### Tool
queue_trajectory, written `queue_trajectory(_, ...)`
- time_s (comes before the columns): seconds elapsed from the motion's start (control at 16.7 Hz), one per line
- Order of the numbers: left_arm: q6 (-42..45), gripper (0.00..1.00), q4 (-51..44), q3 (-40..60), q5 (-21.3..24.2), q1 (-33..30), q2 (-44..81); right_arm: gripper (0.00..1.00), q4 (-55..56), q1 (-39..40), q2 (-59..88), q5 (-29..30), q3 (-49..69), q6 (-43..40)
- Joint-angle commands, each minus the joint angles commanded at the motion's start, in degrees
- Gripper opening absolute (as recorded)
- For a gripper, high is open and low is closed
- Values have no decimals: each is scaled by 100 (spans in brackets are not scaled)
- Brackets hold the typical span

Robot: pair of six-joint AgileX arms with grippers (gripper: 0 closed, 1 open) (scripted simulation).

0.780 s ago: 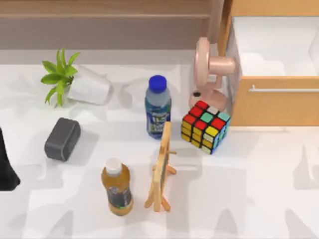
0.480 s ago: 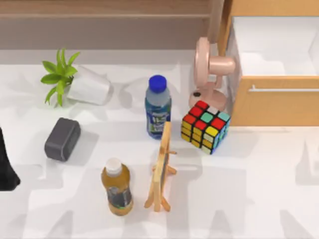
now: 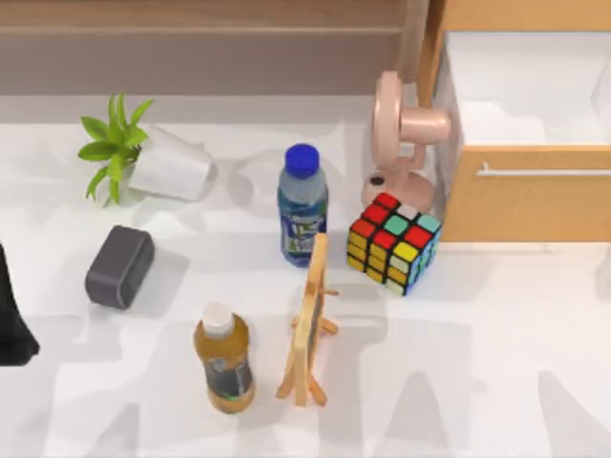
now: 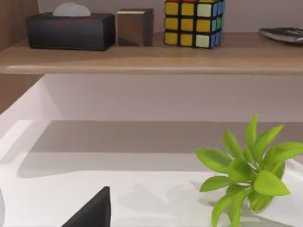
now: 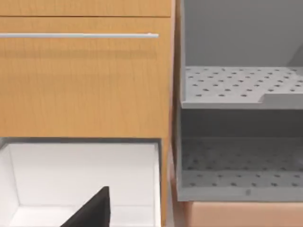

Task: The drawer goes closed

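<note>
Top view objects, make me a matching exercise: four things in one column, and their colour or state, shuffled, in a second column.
Things:
1. large light-brown wooden drawer
2. white-potted green plant
3. clear plastic bottle beside the cube
4. rounded box-shaped speaker

States:
A. dark grey
B. pulled open, white inside showing
C. tipped on its side
D. blue cap, upright

Pairs: 1-B, 2-C, 3-D, 4-A

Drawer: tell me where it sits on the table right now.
In the top view the drawer stands pulled open at the table's far right, its white inside showing. The pink fan is beside its left wall, and the colourful cube lies near its front left corner.
</note>
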Motion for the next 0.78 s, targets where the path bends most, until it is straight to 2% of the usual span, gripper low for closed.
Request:
queue_trajectory(0.18,0,100,0,0,0,0,0,100,428,-632,866,-655,392,19)
queue_trajectory(0.36,0,100,0,0,0,0,0,100,644,-957,1280,-998,589,33)
queue_trajectory(0.78,0,100,0,0,0,0,0,100,811,-834,1370,-914,536,-145)
